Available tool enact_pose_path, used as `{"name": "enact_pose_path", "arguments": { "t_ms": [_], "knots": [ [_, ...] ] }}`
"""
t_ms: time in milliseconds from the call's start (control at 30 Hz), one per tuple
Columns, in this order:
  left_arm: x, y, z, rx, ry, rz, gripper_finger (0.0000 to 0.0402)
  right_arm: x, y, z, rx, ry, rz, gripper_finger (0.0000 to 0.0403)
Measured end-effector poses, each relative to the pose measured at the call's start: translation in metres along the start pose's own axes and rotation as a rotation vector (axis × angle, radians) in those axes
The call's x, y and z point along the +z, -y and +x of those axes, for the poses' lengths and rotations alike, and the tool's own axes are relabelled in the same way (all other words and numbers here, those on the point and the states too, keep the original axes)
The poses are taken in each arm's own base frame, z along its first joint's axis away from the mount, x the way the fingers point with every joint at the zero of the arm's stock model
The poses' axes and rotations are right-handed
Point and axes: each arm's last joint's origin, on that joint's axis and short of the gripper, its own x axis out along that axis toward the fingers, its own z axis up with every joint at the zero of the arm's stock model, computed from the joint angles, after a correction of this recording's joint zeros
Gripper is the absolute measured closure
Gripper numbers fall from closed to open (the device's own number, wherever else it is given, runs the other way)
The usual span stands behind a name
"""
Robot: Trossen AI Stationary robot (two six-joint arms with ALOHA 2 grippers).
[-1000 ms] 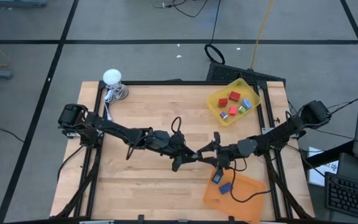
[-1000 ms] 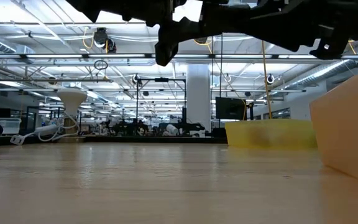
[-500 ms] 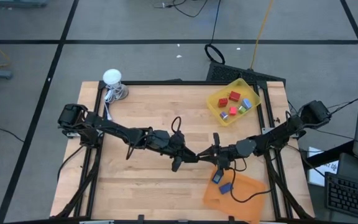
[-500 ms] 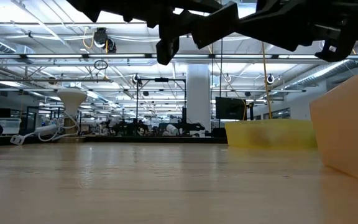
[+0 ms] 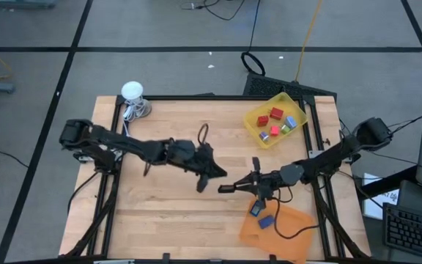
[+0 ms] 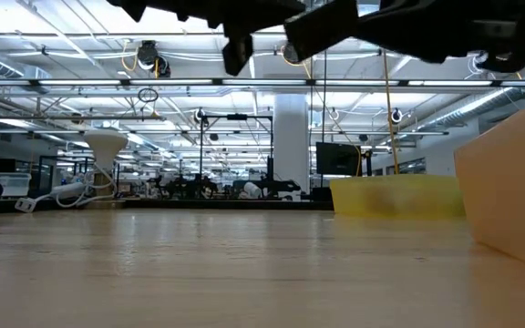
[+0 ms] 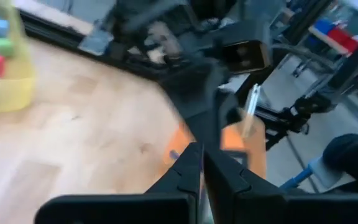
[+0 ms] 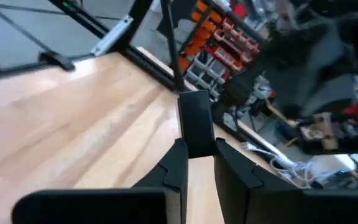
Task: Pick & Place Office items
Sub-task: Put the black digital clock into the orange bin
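High view: we find the right end effector (image 5: 226,188) carrying a black piece (image 5: 227,188); the orange tray (image 5: 291,227) lies toward four o'clock, nearer this arm. Right wrist view: its fingers (image 8: 178,163) pinch that piece. Left wrist view: the left end effector (image 7: 202,163) is closed, empty.

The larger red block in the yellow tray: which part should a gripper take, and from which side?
Probably its two flat opposite sides, coming straight down from above: the larger red block lies flat in the yellow plastic tray, whose raised walls block a sideways approach.
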Motion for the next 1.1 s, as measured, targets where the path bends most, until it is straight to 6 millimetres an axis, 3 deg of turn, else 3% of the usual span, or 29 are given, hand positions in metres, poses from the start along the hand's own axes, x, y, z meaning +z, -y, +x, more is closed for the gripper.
{"name": "enact_pose_path", "arguments": {
  "t_ms": [233,467,600,1100],
  "knots": [
    [0.018,-0.010,-0.037,0.119,-0.055,0.006,0.0399,0.019,-0.003,-0.026,0.150,-0.006,0.138,0.0363],
    [0.007,-0.016,-0.040,0.281,-0.132,0.032,0.0374,0.032,-0.016,-0.062,0.498,-0.076,0.447,0.0363],
    [0.001,-0.018,-0.035,0.344,-0.138,0.027,0.0365,0.031,-0.031,-0.076,0.590,-0.185,0.500,0.0363],
    [-0.004,-0.022,-0.027,0.374,-0.137,0.017,0.0360,0.001,-0.068,-0.062,0.548,-0.454,0.432,0.0360]
  ]
}}
